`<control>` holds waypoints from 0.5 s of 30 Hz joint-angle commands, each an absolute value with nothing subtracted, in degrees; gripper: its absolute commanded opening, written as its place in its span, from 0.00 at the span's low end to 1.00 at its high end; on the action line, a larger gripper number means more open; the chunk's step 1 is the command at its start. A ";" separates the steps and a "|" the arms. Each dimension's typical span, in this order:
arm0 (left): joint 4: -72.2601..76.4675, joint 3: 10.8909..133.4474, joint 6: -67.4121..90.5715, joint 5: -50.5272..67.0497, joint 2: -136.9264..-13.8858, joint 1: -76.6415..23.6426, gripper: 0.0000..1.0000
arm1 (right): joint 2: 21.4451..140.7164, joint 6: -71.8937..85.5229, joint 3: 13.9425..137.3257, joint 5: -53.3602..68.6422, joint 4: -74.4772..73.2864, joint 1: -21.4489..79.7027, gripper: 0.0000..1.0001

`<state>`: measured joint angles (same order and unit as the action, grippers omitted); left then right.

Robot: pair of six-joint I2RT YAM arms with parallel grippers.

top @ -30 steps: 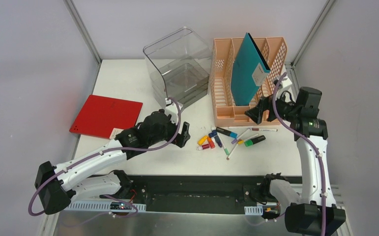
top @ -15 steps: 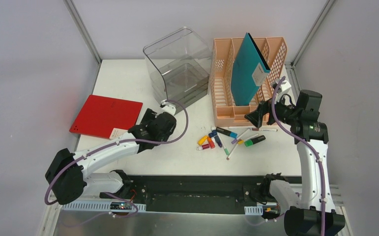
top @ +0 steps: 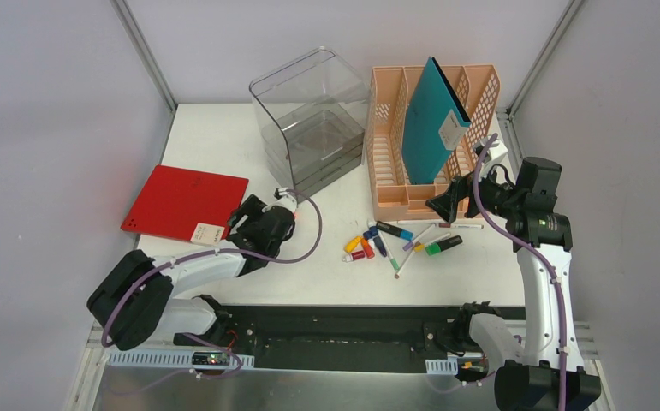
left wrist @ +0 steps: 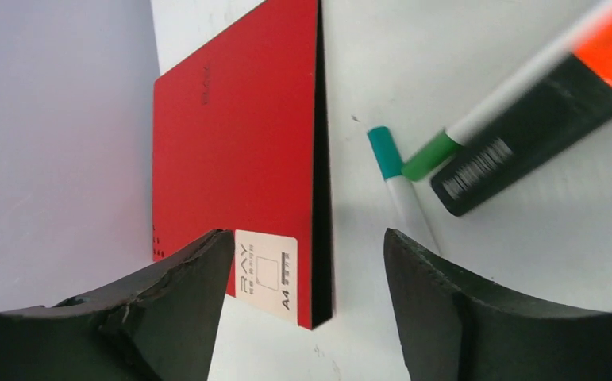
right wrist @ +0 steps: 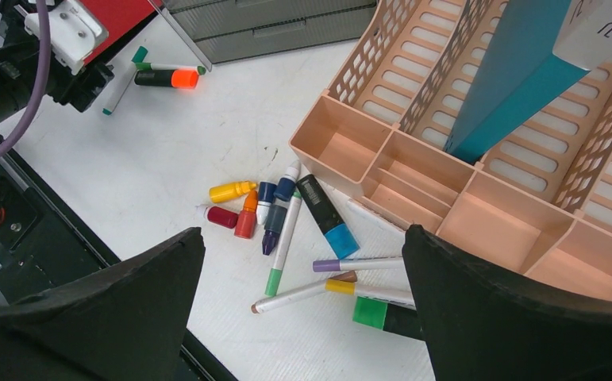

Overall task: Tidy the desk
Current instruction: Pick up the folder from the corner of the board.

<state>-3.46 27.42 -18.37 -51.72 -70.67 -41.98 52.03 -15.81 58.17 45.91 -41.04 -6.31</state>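
Bright, even light from above; faint soft shadows on the white table (top: 223,137). Top view sharp. In the left wrist view the orange-capped marker (left wrist: 525,135) is blurred and the left fingers (left wrist: 167,317) are dark and soft-edged.

White arms (top: 193,267) w/ blk joints (top: 542,177), purple cables (top: 318,224).

The tabletop (top: 223,137) carries one red folder (top: 185,201) at the left, one clear drawer box (top: 309,103) and one peach file rack (top: 383,128) at the far side, and one teal folder (top: 433,120) in the rack. Three pens (left wrist: 525,135) lie beside the red folder. The middle cluster has six stubby markers (right wrist: 231,190) and at least seven longer ones (right wrist: 326,214).
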 commanded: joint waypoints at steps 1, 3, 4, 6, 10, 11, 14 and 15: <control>5.91 27.77 -22.67 -55.44 -74.16 -38.72 0.68 | 51.16 -16.52 58.25 47.32 -40.90 -6.68 0.99; 6.87 28.26 -22.55 -55.65 -75.97 -36.74 0.67 | 51.32 -16.52 58.52 47.58 -41.20 -6.68 0.99; 7.24 28.37 -22.51 -55.79 -76.67 -35.93 0.66 | 51.34 -16.52 58.59 47.67 -41.34 -6.68 0.99; 8.08 28.56 -22.40 -56.31 -77.78 -34.39 0.62 | 51.30 -16.61 58.62 47.72 -41.49 -6.60 0.99; 13.60 27.60 -24.44 -58.46 -80.11 -32.54 0.52 | 51.11 -16.61 58.69 47.66 -41.58 -6.53 0.99; 15.11 27.46 -25.27 -58.56 -81.19 -31.99 0.48 | 51.00 -16.66 58.76 47.45 -41.64 -6.44 0.99; 19.70 28.02 -29.41 -59.79 -86.19 -31.22 0.43 | 50.51 -16.78 58.89 46.88 -41.66 -5.95 0.99; 21.05 28.35 -30.62 -60.35 -88.22 -31.20 0.43 | 50.36 -16.76 58.88 46.78 -41.59 -5.83 0.99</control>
